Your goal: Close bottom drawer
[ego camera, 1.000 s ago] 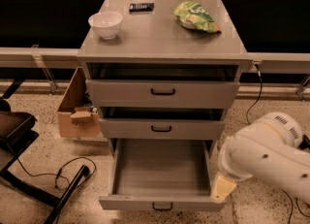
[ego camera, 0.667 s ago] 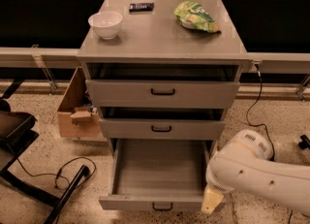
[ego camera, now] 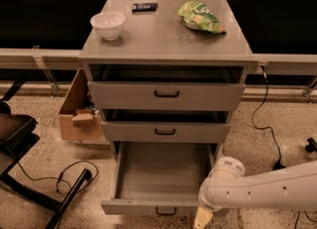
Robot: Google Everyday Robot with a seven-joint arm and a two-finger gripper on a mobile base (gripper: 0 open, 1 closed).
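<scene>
The bottom drawer [ego camera: 148, 206] of the grey cabinet is pulled far out; its inside is bare and its flat front carries a small black loop handle [ego camera: 166, 211]. The middle drawer [ego camera: 165, 131] and top drawer [ego camera: 166, 95] above it are partly open. My white arm [ego camera: 257, 189] reaches in from the right at floor level. My gripper [ego camera: 202, 219] hangs at the bottom edge of the view, just left of the drawer's front right corner, mostly cut off.
On the cabinet top sit a white bowl [ego camera: 108, 25], a black bar [ego camera: 144, 7] and a green chip bag [ego camera: 200, 17]. A cardboard box [ego camera: 77, 111] stands left of the cabinet. A black chair base [ego camera: 29, 183] and cables [ego camera: 262, 119] lie on the floor.
My arm has swung lower and to the left, bringing the gripper from beside the drawer's right wall down to its front right corner. The drawer stays open.
</scene>
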